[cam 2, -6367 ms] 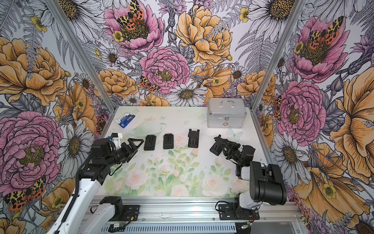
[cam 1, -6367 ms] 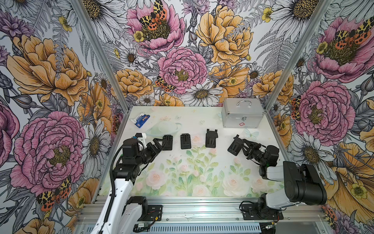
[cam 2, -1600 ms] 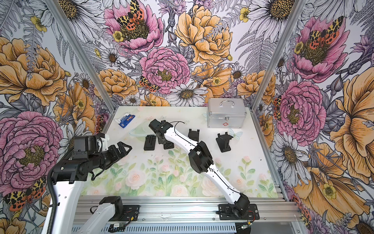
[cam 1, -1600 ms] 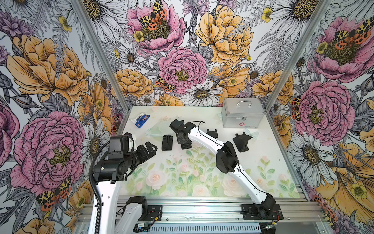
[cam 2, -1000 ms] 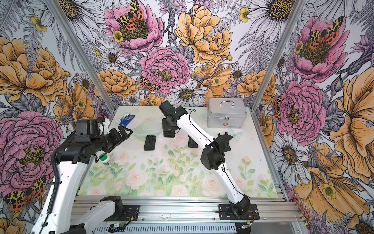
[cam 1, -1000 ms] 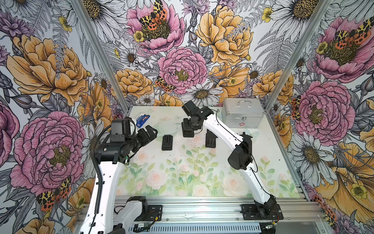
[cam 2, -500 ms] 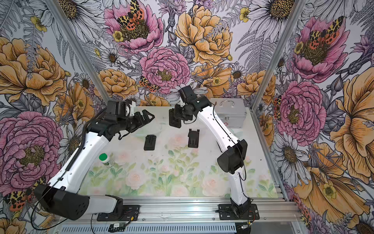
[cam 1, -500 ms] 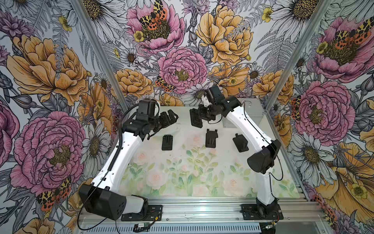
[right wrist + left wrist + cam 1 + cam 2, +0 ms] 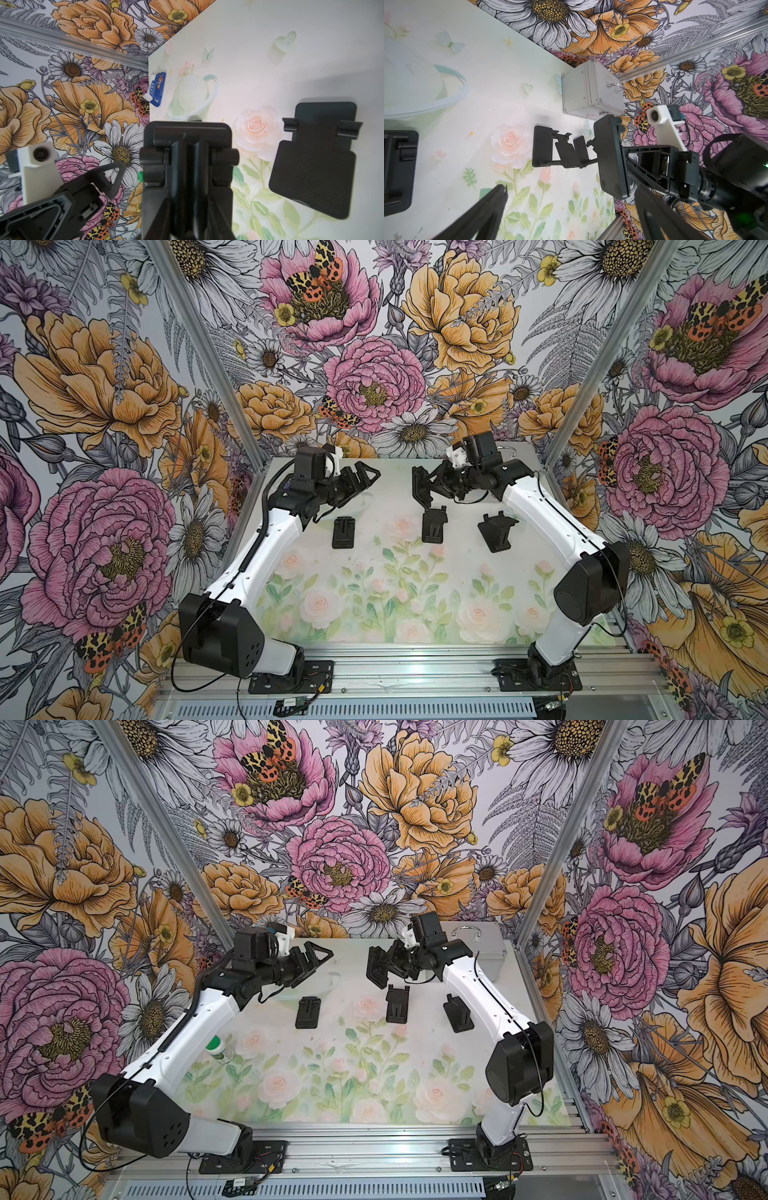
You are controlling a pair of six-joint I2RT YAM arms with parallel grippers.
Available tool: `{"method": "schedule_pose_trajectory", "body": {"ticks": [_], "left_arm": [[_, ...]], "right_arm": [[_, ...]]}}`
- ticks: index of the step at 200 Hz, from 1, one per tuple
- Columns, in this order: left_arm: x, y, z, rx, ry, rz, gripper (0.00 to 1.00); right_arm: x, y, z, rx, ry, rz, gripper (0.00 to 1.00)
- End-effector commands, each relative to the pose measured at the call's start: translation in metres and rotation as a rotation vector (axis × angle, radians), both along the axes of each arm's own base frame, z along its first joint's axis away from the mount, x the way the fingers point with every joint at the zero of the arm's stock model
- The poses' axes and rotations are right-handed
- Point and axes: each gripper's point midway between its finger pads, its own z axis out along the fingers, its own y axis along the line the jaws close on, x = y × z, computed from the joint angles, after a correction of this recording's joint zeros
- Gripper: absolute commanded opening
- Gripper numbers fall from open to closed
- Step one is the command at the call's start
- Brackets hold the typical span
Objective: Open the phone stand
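left pincer (image 9: 365,485) moved nearer, spread wide; right pincer (image 9: 188,158) pinches raised phone stand (image 9: 187,128).

Phone stand (image 9: 610,155) matt black plastic; case (image 9: 591,89) brushed metal; table (image 9: 488,104) smooth, printed.

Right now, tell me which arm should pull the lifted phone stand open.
Left, probably. The right gripper is shut on the phone stand, holding it above the table, so it cannot also unfold it. The left gripper is open, empty and faces the stand across a gap at similar height.
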Motion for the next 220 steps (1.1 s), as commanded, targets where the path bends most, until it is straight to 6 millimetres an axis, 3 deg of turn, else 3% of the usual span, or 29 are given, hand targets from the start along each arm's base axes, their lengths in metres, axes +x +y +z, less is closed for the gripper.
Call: {"method": "schedule_pose_trajectory", "body": {"ticks": [1, 50, 111, 220], "left_arm": [[0.002, -0.023, 0.008, -0.149, -0.035, -0.084, 0.99], [-0.001, -0.041, -0.007, -0.369, -0.010, -0.153, 0.99], [-0.010, -0.062, 0.004, -0.567, -0.008, -0.270, 0.99], [-0.033, -0.087, -0.002, -0.582, 0.057, -0.393, 0.99]], "right_arm": [[0.005, 0.000, 0.043, 0.218, -0.107, -0.010, 0.00], [-0.004, -0.003, 0.043, 0.337, -0.118, -0.001, 0.00], [-0.001, -0.003, 0.032, 0.505, -0.111, -0.047, 0.00], [0.013, 0.017, 0.028, 0.586, -0.094, -0.042, 0.00]]}}
